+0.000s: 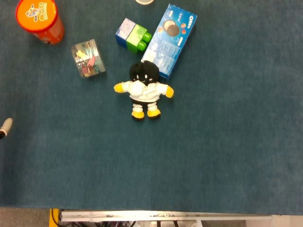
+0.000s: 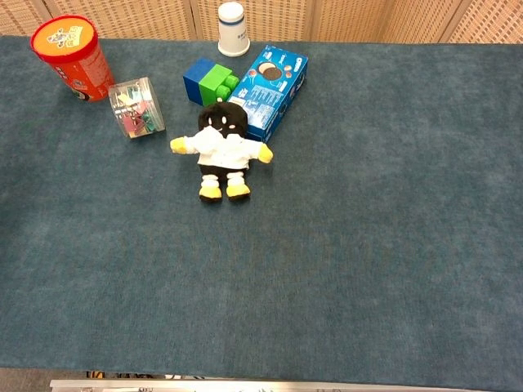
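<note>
Sliver of left hand (image 1: 4, 126) at blue table (image 1: 213, 156) edge, grip unreadable; right hand out of view. Black-headed plush doll in white shirt (image 1: 144, 91) mid-table. Nearest thing, clear plastic box of coloured clips (image 1: 88, 58), lies farther back, well apart. My worry: a blind reach shoves the box into orange cylindrical canister (image 1: 40, 20).

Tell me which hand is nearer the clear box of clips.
Left. Only a fingertip of the left hand shows, at the head view's left edge, below and left of the clear box of clips. The right hand is in neither view.
</note>
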